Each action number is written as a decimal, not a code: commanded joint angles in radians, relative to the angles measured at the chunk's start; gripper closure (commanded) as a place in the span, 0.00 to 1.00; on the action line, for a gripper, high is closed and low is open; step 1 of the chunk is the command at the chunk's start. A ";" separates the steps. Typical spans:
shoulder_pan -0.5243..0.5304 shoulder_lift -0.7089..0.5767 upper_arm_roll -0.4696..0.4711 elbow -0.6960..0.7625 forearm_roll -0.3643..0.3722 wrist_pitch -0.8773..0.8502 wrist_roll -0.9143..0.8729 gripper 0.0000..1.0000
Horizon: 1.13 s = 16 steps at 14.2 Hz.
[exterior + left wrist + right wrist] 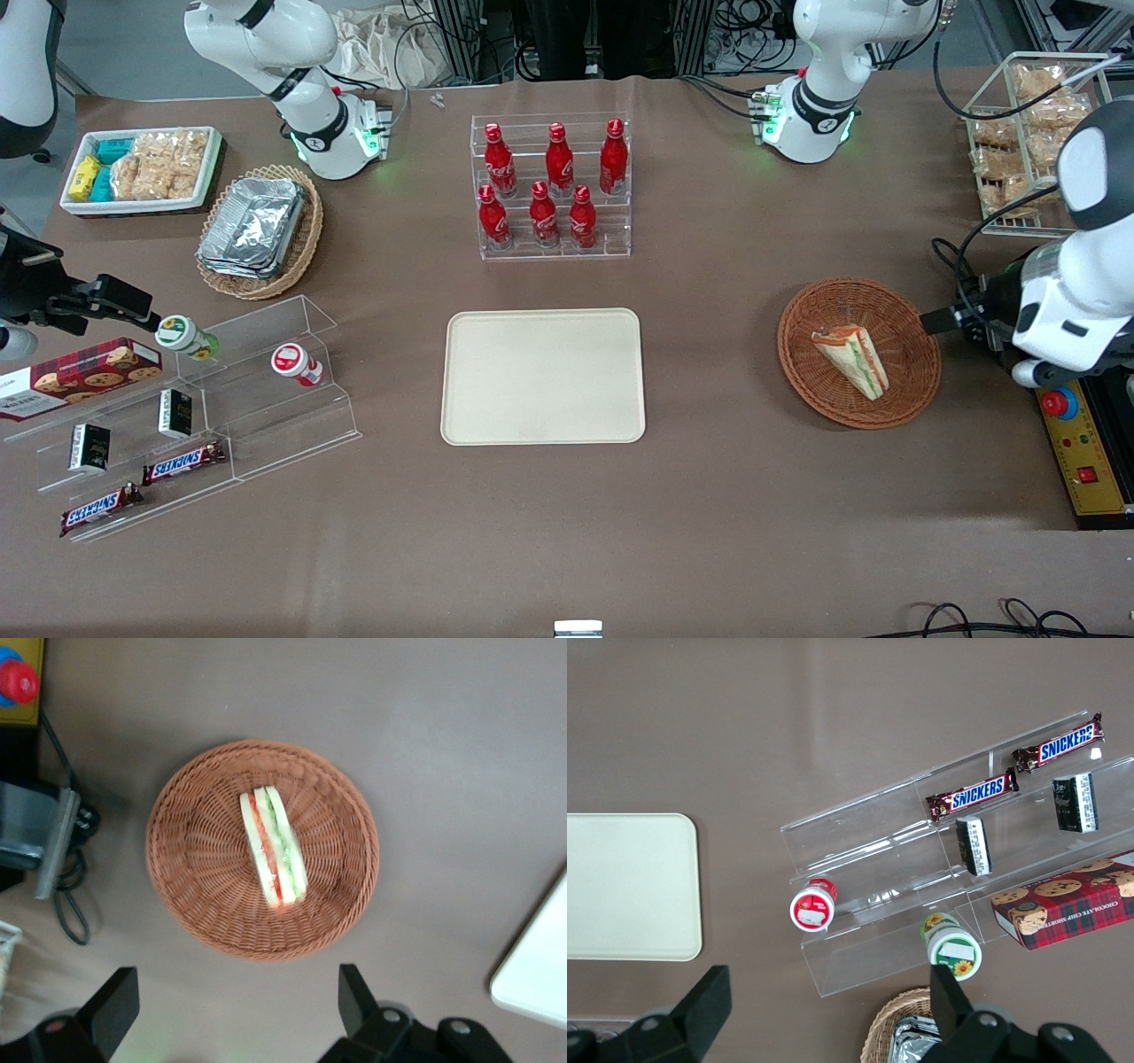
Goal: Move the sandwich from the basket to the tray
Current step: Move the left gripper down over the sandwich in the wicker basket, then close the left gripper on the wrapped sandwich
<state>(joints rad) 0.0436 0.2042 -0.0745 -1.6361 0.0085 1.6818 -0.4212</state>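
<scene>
Brown cloth covers the counter in the front view, where the sandwich lies in the basket toward the working arm's edge and the tray waits bare mid-counter, while the wrist view shows the end effector wide open, empty, hovering above the basket to drop onto the sandwich.

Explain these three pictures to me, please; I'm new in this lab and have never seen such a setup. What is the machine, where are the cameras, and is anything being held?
Two white robot arms stand at a brown table. One picture looks down on them from the front; the other two come from cameras on each arm's wrist. The working arm's gripper hangs above the table beside the reddish wicker basket, fingers open, holding nothing. A sandwich lies in that basket. The empty cream tray lies mid-table, with a rack of red cola bottles farther from the front camera. Toward the parked arm's end are Snickers bars and a cookie box on clear shelves.
</scene>
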 commanded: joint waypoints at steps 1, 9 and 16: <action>-0.004 -0.028 -0.005 -0.167 0.016 0.159 -0.172 0.00; -0.028 -0.025 -0.008 -0.522 0.054 0.545 -0.372 0.00; -0.016 0.013 -0.004 -0.559 0.054 0.605 -0.372 0.00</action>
<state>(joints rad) 0.0259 0.2096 -0.0792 -2.1694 0.0390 2.2361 -0.7643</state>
